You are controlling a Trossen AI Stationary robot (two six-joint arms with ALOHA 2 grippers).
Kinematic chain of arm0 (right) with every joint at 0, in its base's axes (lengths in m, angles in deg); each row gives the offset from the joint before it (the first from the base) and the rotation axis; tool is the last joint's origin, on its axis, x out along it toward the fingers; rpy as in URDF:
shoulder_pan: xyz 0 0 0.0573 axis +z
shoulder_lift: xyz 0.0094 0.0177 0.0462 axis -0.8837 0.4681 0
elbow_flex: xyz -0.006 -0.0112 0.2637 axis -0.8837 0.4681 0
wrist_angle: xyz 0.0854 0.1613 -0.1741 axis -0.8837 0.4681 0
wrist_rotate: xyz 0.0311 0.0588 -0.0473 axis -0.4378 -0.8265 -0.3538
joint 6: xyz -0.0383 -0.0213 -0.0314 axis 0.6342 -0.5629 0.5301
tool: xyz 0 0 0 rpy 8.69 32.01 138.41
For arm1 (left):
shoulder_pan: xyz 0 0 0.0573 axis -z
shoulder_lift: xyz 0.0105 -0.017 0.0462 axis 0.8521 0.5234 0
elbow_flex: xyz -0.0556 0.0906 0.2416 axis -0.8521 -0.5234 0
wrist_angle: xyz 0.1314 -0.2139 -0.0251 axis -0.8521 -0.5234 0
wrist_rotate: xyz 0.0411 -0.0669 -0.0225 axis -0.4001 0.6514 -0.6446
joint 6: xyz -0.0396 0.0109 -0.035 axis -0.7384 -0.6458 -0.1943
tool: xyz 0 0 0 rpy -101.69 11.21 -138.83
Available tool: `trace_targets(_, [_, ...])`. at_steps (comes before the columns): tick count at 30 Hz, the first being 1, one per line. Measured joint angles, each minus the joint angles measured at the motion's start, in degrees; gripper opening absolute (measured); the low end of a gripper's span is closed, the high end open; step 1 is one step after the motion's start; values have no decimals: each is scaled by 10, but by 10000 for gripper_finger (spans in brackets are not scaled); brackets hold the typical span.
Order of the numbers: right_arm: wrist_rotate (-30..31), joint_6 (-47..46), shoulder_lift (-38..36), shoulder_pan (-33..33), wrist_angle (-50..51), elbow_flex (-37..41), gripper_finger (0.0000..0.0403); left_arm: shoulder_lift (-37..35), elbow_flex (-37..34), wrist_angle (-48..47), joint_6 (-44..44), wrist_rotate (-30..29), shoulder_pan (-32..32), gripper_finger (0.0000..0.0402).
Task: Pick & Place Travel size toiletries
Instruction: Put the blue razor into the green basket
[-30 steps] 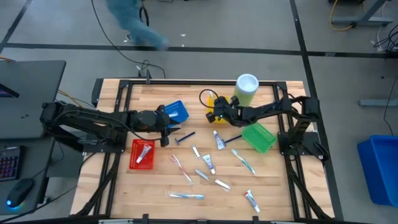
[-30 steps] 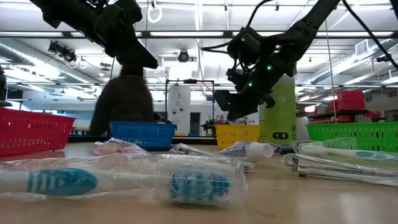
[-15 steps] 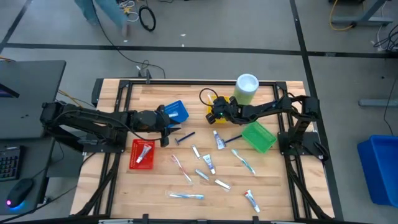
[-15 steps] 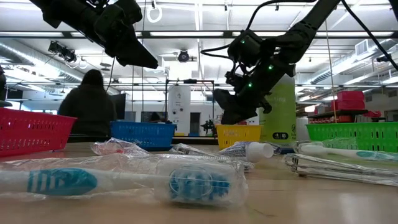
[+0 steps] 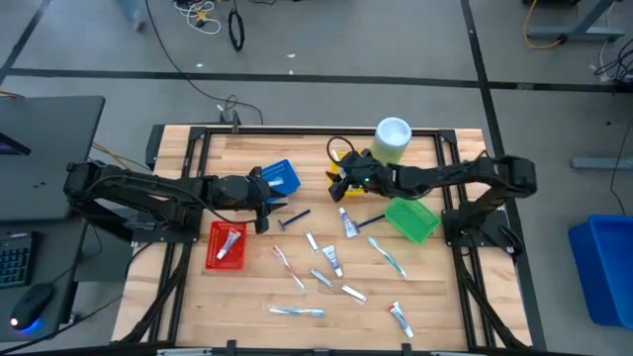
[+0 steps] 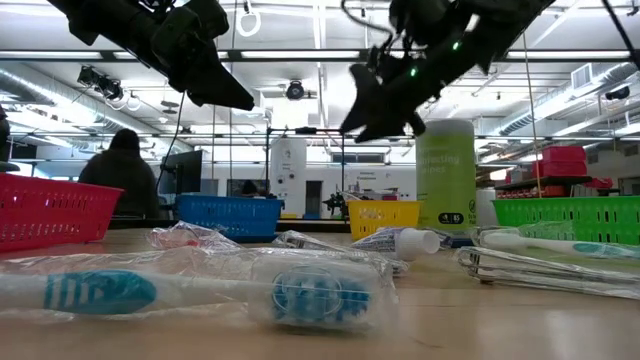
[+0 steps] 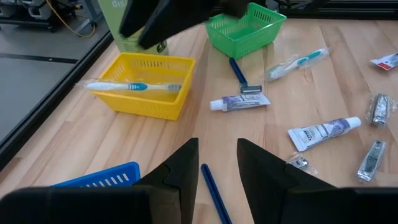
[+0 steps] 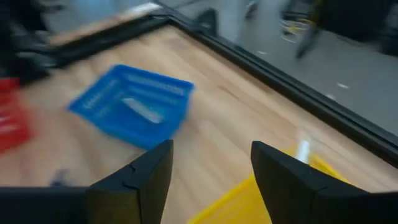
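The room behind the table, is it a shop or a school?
Probably neither: it looks like a robot lab or workshop. Bare ceiling pipes run overhead, black cables lie on the grey floor, and a person sits at a workstation.

A: We see the right wrist view blurred; the item in the blue tray (image 8: 132, 106) cannot be identified.

B: We also find the wrapped toothbrush (image 6: 190, 290) cut off at the low view's edge.

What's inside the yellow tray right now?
One toothbrush with a teal handle lies across the yellow tray. Its floor shows through the mesh; the right tool hides it from above.
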Motion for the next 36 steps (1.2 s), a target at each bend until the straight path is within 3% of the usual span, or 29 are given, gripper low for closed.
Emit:
trace_targets(10, [-324,1,-37,63,44,0,203,0,0,0,7,0,0,119])
trace_targets(14, [-389,-3,-37,92,124,0,196,0,0,1,5,0,0,119])
trace_targets(17, [-379,9,-37,110,205,0,194,0,0,1,3,0,0,119])
trace_targets(26, [-228,117,-37,140,443,0,201,0,0,1,2,0,0,119])
trace_targets(36, [-156,166,-37,125,377,65,187,0,0,1,2,0,0,119])
